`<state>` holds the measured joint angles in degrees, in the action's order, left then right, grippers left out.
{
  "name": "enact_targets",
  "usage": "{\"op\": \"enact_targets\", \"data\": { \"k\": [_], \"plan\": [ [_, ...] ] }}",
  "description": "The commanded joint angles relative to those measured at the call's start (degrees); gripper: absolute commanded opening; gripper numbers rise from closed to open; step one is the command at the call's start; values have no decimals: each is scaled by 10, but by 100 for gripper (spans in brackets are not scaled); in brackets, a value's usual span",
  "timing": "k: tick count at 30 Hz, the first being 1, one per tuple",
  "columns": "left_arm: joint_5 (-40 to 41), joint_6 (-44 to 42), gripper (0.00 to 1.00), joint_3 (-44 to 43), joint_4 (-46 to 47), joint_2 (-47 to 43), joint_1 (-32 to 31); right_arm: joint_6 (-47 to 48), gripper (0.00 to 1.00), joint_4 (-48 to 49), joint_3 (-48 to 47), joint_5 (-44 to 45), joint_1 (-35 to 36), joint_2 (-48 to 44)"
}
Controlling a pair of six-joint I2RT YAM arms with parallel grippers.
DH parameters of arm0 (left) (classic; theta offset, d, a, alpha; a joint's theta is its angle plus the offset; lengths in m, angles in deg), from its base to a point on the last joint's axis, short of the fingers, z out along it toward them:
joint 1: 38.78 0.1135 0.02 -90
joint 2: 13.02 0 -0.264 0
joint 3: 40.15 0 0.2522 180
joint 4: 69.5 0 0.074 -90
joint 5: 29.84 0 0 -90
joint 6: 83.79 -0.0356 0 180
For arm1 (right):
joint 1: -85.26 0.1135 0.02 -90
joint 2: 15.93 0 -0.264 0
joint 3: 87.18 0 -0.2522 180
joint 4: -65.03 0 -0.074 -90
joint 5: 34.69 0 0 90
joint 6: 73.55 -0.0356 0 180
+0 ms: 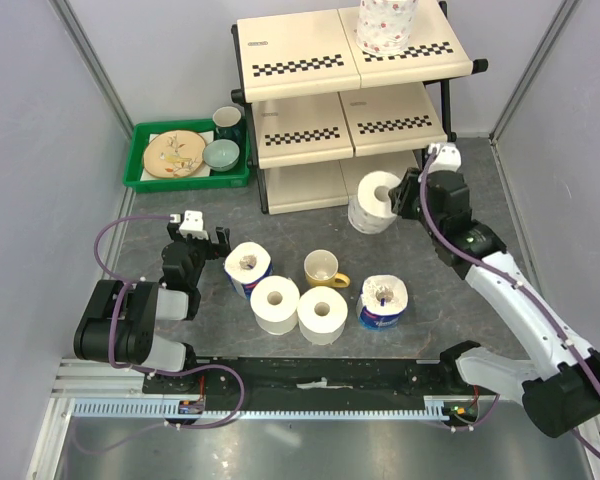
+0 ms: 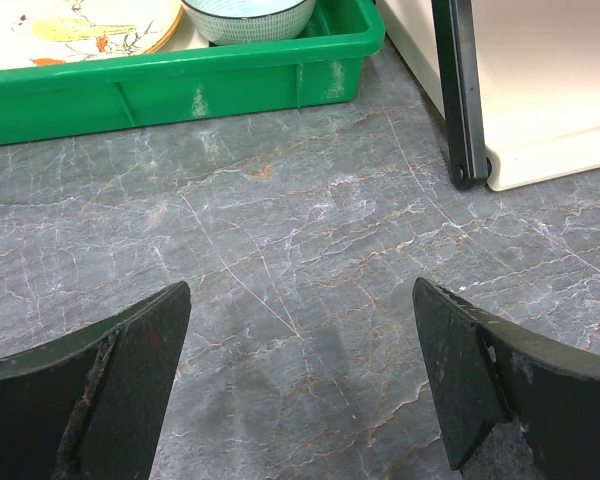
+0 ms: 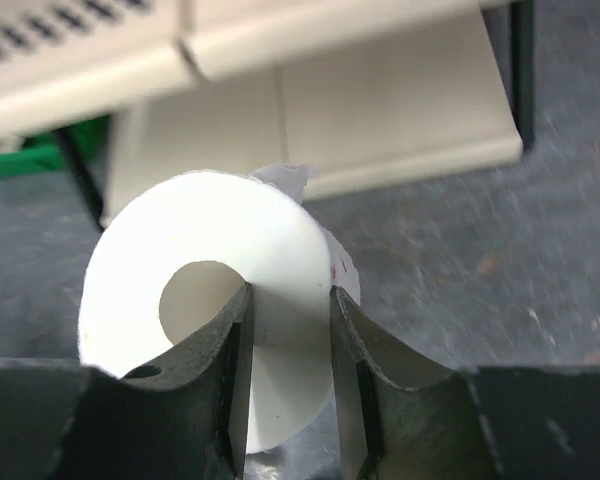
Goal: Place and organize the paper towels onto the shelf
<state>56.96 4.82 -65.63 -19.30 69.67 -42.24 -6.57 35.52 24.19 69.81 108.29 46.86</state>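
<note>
Top external view has your right gripper (image 1: 404, 196) sitting just in front of the shelf (image 1: 298, 45), raised to about its middle tier's height, with a white roll (image 1: 378, 203) in hand. Right wrist view shows you how: one finger is inside the hollow core, the other is on the outside, and they're pinched on the paper wall between, with only a narrow gap left. My guess is you grab it that way because the roll's too fat to span whole, and it stays core-up for setting on a tier. It's lifted well clear of the tabletop (image 2: 300, 200).

One patterned roll (image 1: 387, 25) already stands on the shelf's top tier, right half. Four more sit well in front of the shelf around a yellow mug (image 1: 323, 268): two blue-wrapped rolls (image 1: 248, 268) (image 1: 383, 303) and two plain rolls (image 1: 275, 303) (image 1: 322, 313).

Your left gripper (image 2: 300, 330) is idle, with its fingers spread wide and nothing but bare tabletop between them, hovering out from the shelf's front left leg (image 2: 460, 90) near the green tray (image 2: 180, 85).
</note>
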Motion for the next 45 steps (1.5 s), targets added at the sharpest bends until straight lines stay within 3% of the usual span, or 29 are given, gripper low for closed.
{"op": "enact_targets", "data": {
  "k": [1, 14, 33, 45],
  "plan": [
    [-6, -12, 100, -5, 23, -4, 0, 38, 30, -2, -114, -101, 1, -21],
    [-6, -12, 100, -5, 23, -5, 0, 28, 30, -22, -336, -167, 0, -20],
    [-6, -12, 100, -5, 23, -4, 0, 38, 30, -10, -721, -180, 0, 267],
    [-6, -12, 100, -5, 23, -4, 0, 53, 30, 33, -810, -169, 3, 365]
  ]
}}
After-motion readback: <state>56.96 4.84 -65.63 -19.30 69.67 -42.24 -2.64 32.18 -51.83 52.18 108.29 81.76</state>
